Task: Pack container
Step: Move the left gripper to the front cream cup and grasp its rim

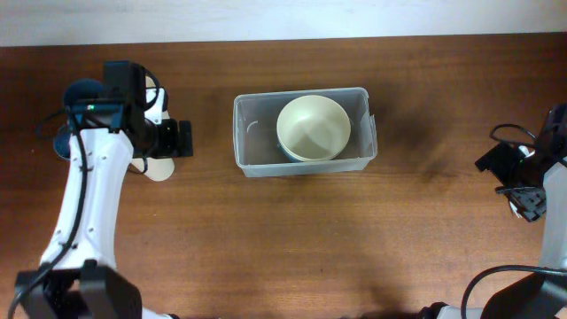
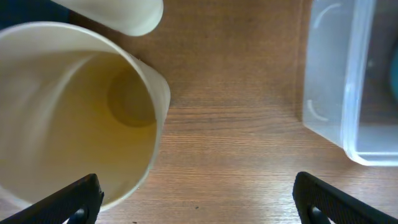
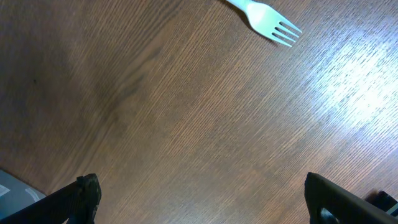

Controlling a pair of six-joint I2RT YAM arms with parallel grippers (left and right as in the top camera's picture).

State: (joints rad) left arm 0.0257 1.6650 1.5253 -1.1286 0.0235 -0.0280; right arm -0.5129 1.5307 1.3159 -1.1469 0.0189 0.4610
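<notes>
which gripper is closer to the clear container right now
Left. The left gripper sits a short gap off the container's left end, fingers open. The right gripper is much farther out past its right end, also open.

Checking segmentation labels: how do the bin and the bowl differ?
The bin is clear and rectangular; the bowl is cream and round. The bin sits on the table; the bowl sits inside the bin. The bin is wider than the bowl. Both open upward.
</notes>
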